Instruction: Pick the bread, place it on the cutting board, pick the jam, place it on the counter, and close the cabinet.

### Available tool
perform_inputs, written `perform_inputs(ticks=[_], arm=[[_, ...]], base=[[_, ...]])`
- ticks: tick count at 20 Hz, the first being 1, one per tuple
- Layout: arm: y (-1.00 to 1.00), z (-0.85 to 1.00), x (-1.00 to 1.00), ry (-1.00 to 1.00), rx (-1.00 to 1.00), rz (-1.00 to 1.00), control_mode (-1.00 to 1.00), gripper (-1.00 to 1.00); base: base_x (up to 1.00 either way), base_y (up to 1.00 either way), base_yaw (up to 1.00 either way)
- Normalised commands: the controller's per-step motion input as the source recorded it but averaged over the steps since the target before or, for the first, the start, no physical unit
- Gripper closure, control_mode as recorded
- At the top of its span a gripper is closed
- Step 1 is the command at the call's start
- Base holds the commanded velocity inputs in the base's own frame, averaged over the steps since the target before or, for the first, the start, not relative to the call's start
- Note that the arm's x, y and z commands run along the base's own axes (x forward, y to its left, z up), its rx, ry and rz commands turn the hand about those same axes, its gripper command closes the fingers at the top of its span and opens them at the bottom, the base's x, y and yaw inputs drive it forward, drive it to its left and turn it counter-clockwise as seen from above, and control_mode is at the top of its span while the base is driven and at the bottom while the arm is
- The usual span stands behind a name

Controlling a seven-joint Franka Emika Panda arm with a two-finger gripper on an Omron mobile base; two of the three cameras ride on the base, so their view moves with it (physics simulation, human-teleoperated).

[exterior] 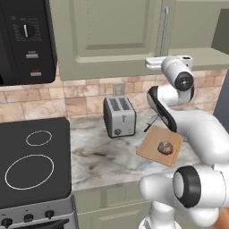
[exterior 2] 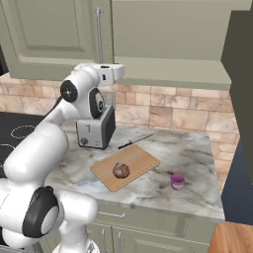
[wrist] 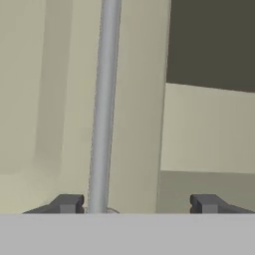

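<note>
The gripper (wrist: 134,203) has its fingers spread apart, close to the silver handle (wrist: 103,99) of the cabinet (exterior 2: 49,34) in the upper left. The bread (exterior 2: 121,170) lies on the cutting board (exterior 2: 141,160) in the middle, and the jam (exterior 2: 177,181) stands on the counter (exterior 2: 192,148), right of the board

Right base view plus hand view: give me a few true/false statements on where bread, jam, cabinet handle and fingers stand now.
1. The bread lies on the cutting board. True.
2. The jam stands on the cutting board. False: it stands on the counter, right of the board and apart from it.
3. In the hand view the cabinet handle rises between the two fingers. True, nearer the left one.
4. The fingers are clamped shut on the handle. False: they stand apart, with a wide gap on the right side.
5. A knife lies on the counter behind the board. True.
</note>
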Motion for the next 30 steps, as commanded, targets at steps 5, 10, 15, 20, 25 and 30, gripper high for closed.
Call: perform_inputs(ticks=[5,10,15,20,25,30], arm=[[-0.03,-0.01,0.01,0.0,0.0,0.23,-1.0,-1.0],[-0.05,0.0,0.01,0.0,0.0,0.21,-1.0,-1.0],[-0.04,0.01,-0.11,0.0,0.0,0.1,-1.0,-1.0],[0.0,0.11,-0.34,0.0,0.0,0.0,-1.0,-1.0],[0.0,0.12,-0.43,-0.01,0.0,0.0,-1.0,-1.0],[0.0,0.14,-0.4,-0.01,0.0,0.01,-1.0,-1.0]], base=[[0.0,0.0,0.0],[0.0,0.0,0.0],[0.0,0.0,0.0],[0.0,0.0,0.0],[0.0,0.0,0.0],[0.0,0.0,0.0]])
